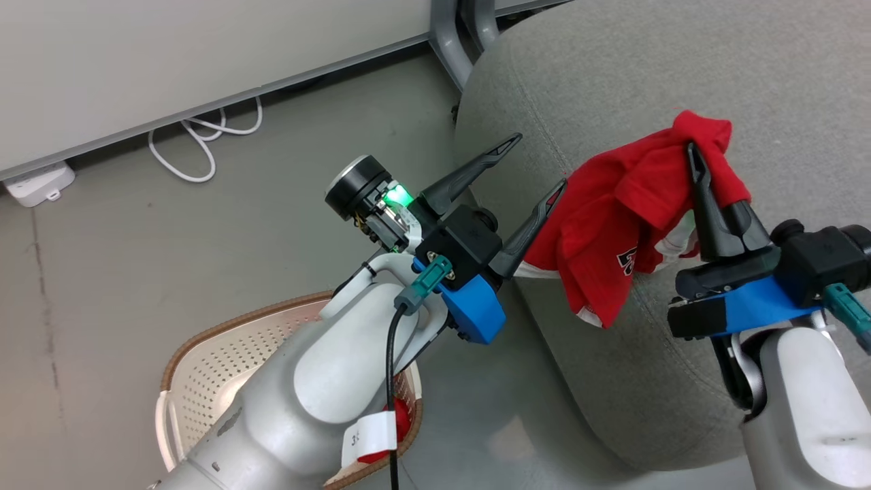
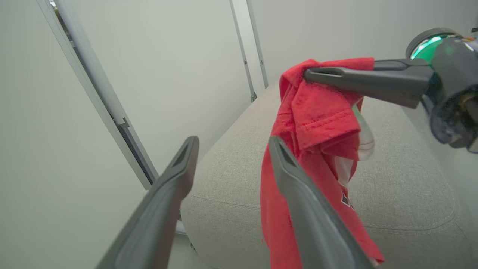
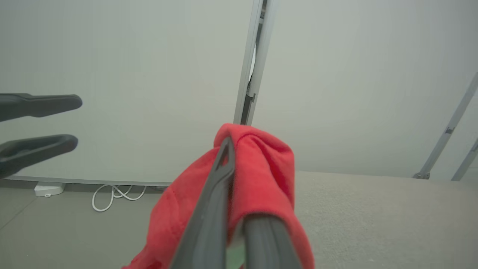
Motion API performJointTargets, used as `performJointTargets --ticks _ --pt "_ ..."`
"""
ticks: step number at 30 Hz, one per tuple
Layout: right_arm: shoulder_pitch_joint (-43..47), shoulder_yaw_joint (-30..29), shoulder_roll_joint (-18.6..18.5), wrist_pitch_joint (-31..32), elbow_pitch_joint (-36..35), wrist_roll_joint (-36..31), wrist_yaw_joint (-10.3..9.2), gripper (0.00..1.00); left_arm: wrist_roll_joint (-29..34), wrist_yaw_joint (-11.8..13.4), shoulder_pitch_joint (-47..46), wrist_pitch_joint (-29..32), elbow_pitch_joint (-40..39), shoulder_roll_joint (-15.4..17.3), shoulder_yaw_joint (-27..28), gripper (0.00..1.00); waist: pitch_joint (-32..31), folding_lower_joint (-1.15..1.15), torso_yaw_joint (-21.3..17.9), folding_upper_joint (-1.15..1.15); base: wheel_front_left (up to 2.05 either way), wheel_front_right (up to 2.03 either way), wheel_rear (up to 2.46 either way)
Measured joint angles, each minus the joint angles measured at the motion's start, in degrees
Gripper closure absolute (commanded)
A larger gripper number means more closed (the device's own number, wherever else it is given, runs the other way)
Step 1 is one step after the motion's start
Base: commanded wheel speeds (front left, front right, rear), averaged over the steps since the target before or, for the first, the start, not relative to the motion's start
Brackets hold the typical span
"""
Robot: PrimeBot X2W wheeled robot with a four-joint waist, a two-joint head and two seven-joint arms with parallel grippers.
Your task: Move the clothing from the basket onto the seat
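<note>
right gripper (image 1: 693, 146) pinching garment (image 1: 612, 218) | left gripper (image 1: 541, 160) wide, empty | imo carry further over seat (image 1: 612, 82), lower, then let go

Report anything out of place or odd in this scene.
The red garment hangs bunched from the shut right gripper above the edge of the seat, not laid down on it. More red fabric shows in the basket. Nothing looks damaged or spilled.

Pale-grey forearms (image 1: 326, 381) carry blue brackets (image 1: 473, 309), black housings (image 1: 466, 241), teal plugs (image 1: 425, 282) and long dark fingers (image 1: 469, 173).
</note>
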Motion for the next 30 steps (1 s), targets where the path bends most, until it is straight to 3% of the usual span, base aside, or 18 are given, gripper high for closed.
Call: performJointTargets --ticks 15,30 --pt "3.18 -5.46 0.79 0.00 -2.09 -0.43 0.00 1.00 -0.20 -0.15 1.46 -0.01 0.97 -0.03 -3.31 0.00 2.19 0.00 -5.38 0.00 0.00 0.00 0.00" --pt "0.08 -6.62 0.74 0.01 -3.13 0.05 0.00 1.00 -0.49 -0.15 1.30 -0.01 0.70 0.26 -3.27 0.00 3.30 0.00 -5.16 0.00 0.00 0.00 0.00"
